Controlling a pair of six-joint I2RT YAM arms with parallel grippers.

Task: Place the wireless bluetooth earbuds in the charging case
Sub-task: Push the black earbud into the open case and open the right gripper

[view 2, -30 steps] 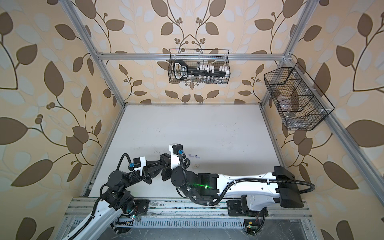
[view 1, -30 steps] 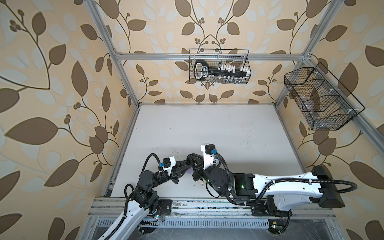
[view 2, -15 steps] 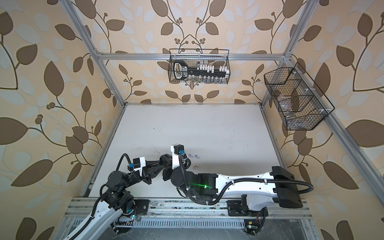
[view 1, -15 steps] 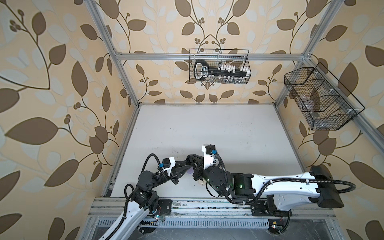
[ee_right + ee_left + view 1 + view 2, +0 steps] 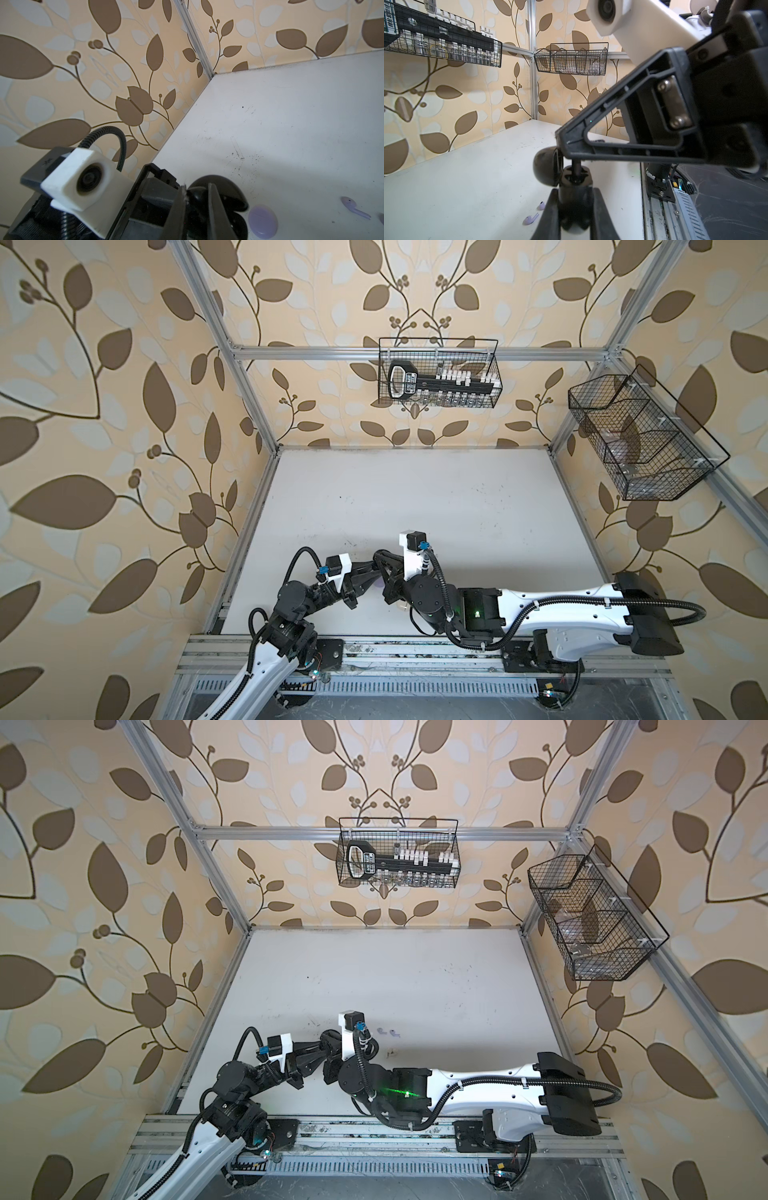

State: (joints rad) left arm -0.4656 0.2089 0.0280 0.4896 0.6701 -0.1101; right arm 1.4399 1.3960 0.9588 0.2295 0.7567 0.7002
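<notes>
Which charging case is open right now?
The black case, lid swung back, held by the left gripper; the lavender case lies shut on the table.

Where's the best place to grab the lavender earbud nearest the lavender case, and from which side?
Probably its rounded head, pinched from straight above: the lavender earbud lies flat on the table, thin stem along the surface, so the head stands highest.

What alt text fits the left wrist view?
The left gripper clamps an open black case while the right gripper holds what looks like a black earbud stem-first at its slot. Two lavender earbuds lie loose on the white table nearby; two wire baskets hang in the background.
</notes>
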